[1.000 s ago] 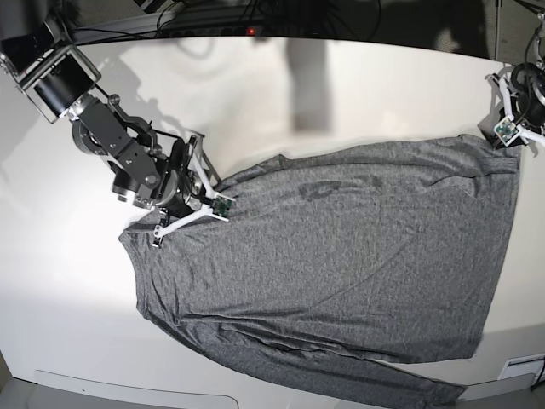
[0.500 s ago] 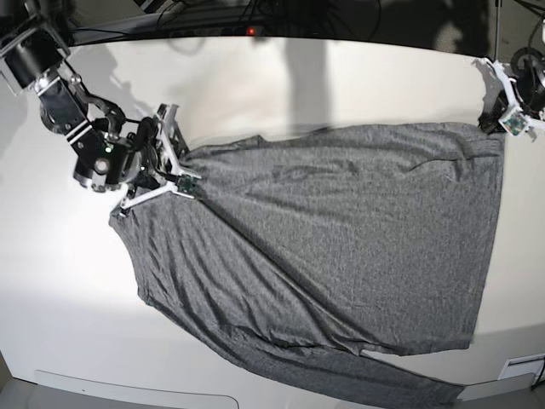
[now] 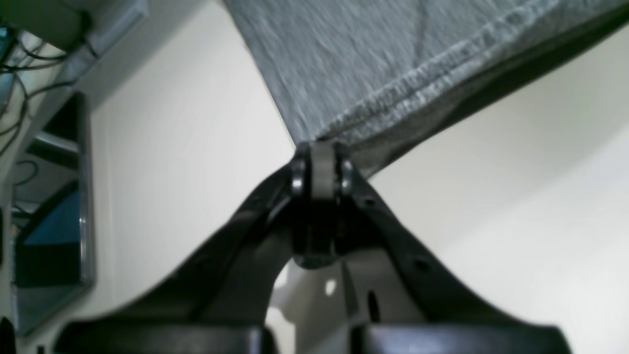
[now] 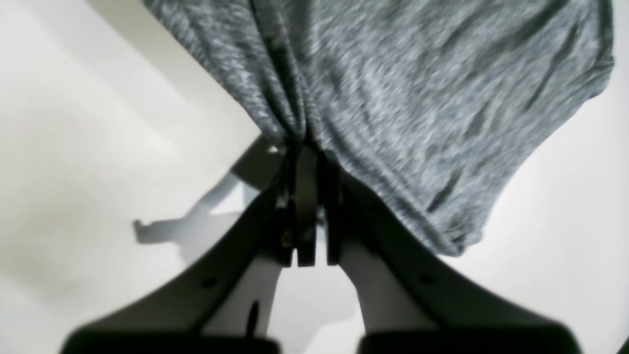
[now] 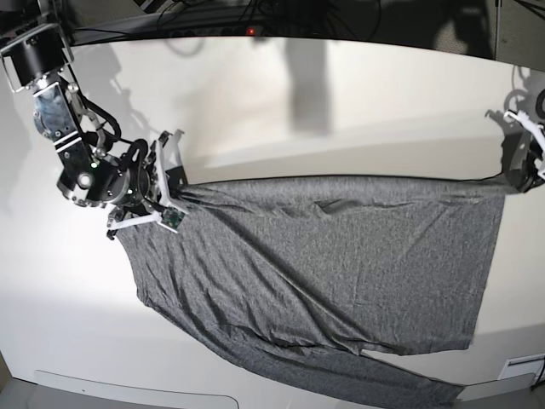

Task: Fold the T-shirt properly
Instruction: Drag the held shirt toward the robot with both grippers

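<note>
The heather-grey T-shirt [image 5: 341, 264] lies spread on the white table, with one long sleeve [image 5: 383, 379] trailing to the front right. Its far edge is pulled into a straight taut line between both grippers. My left gripper [image 5: 513, 175] at the right of the base view is shut on a hemmed corner, as the left wrist view shows [image 3: 319, 147] with the T-shirt [image 3: 393, 59] above it. My right gripper [image 5: 174, 194] at the left is shut on bunched cloth, as the right wrist view shows [image 4: 304, 150] with the T-shirt [image 4: 417, 98] hanging from it.
The white table [image 5: 255, 102] reaches back to a dark edge with cables [image 5: 247, 17]. A dark screen [image 3: 49, 236] stands off the table in the left wrist view. The table's front edge [image 5: 128, 379] runs close below the sleeve.
My left gripper has moved toward the table's front with the shirt's far edge. That edge, sloped and loose before, is now a straight taut line lower in the base view.
</note>
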`<state>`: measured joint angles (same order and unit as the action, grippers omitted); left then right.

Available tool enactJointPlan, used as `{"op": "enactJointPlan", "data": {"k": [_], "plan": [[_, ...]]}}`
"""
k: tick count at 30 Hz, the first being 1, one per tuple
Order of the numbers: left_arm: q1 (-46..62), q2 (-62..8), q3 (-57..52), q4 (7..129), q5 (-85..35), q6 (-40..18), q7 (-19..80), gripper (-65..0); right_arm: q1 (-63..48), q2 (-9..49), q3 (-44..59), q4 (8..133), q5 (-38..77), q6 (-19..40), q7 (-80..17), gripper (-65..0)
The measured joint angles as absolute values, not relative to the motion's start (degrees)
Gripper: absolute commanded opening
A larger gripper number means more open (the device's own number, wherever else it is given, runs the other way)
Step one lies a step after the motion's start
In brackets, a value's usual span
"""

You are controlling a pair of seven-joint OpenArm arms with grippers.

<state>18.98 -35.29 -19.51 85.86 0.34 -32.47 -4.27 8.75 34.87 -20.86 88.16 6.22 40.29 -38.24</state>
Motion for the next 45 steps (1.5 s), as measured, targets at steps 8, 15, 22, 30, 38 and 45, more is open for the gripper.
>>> {"op": "enactJointPlan", "data": {"k": [8,15,22,30,38,45], "plan": [[9.34,-32.34,-19.51,78.83,0.40,-32.93,-2.96,-65.0,15.66,31.03,-20.86,78.59,5.02,40.51,-35.31,-65.0],[1.78,-31.92,-16.97,72.66,0.34,-32.51,-2.98,-65.0,21.65,27.38,-20.82,70.78,4.73,40.38,-34.48,-65.0],[-4.60,-31.90,-10.39,64.53,3.57,-32.16,-3.01,-65.0,25.04,24.53,-20.67,64.14,2.74,40.36,-32.95,-65.0],[-9.37,-30.96,-8.84,56.71,3.68,-32.08,-3.20,-65.0,25.19,22.83,-20.67,61.10,-1.41,40.36,-29.78,-65.0],[-9.37,-31.11,-8.84,56.45,3.60,-31.92,-3.16,-40.2,25.87,22.87,-20.67,61.10,-1.45,40.36,-29.78,-38.0],[-9.39,-31.24,-8.84,56.45,2.76,-29.91,-0.99,-40.5,29.04,23.00,-20.64,61.14,-1.13,36.21,-29.61,-37.9]]}}
